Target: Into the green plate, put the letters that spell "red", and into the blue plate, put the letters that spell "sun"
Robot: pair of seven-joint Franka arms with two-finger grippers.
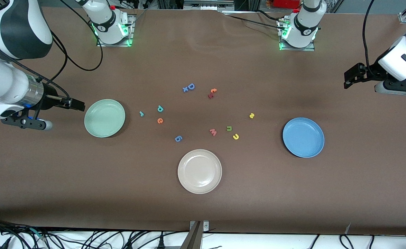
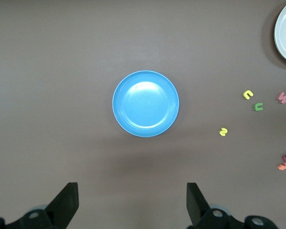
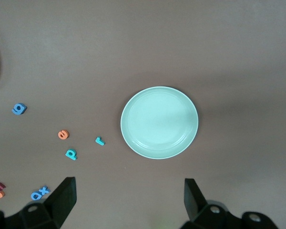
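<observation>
The green plate (image 1: 104,118) (image 3: 159,122) lies toward the right arm's end, with nothing in it. Beside it on the table are the teal "r" (image 1: 141,113) (image 3: 100,140), teal "d" (image 1: 160,108) (image 3: 71,154) and orange "e" (image 1: 159,120) (image 3: 63,134). The blue plate (image 1: 303,137) (image 2: 145,103) also holds nothing. Yellow "s" (image 1: 251,116) (image 2: 223,131), olive "n" (image 1: 229,128) (image 2: 259,106) and yellow "u" (image 1: 236,136) (image 2: 248,94) lie between the plates. My right gripper (image 1: 75,103) (image 3: 129,198) hangs open over bare table beside the green plate. My left gripper (image 1: 351,79) (image 2: 132,200) hangs open over the table's left-arm end.
A cream plate (image 1: 200,171) sits nearest the front camera. Stray pieces lie mid-table: a pink "w" (image 1: 213,131), a blue "6" shape (image 1: 178,138), a blue "D" with an "x" (image 1: 189,87), and a red and orange pair (image 1: 212,93).
</observation>
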